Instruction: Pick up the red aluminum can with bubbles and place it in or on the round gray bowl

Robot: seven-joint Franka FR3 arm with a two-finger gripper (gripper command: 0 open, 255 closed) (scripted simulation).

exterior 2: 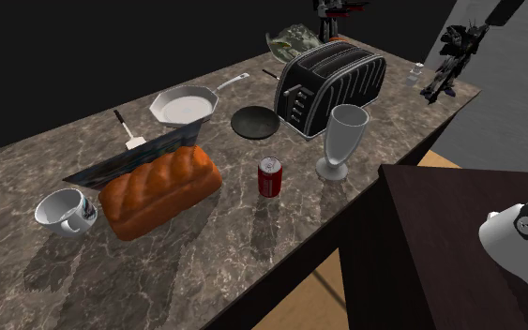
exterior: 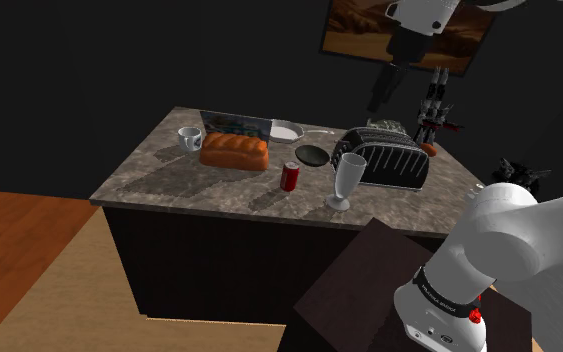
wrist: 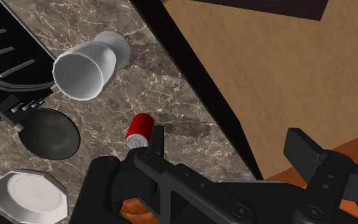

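Observation:
The red can (exterior: 290, 176) stands upright on the marble counter, between the bread loaf and the tall glass. It shows as well as the red can (exterior 2: 270, 176) and, from above, the red can (wrist: 138, 130). The round dark grey bowl (exterior: 311, 155) lies just behind it, beside the toaster, and appears again as the bowl (exterior 2: 254, 121) and the bowl (wrist: 50, 132). My gripper (exterior: 380, 96) hangs high, well off the counter. In the wrist view the gripper (wrist: 228, 137) is open, its fingers wide apart with nothing between them.
Close to the can stand a black toaster (exterior 2: 332, 86) and a tall glass (exterior 2: 343, 141). A bread loaf (exterior 2: 158, 190), a white mug (exterior 2: 62, 210), a white pan (exterior 2: 185, 105) and a spatula (exterior 2: 128, 133) lie further along. The counter's front edge (exterior: 269, 214) drops to wooden floor.

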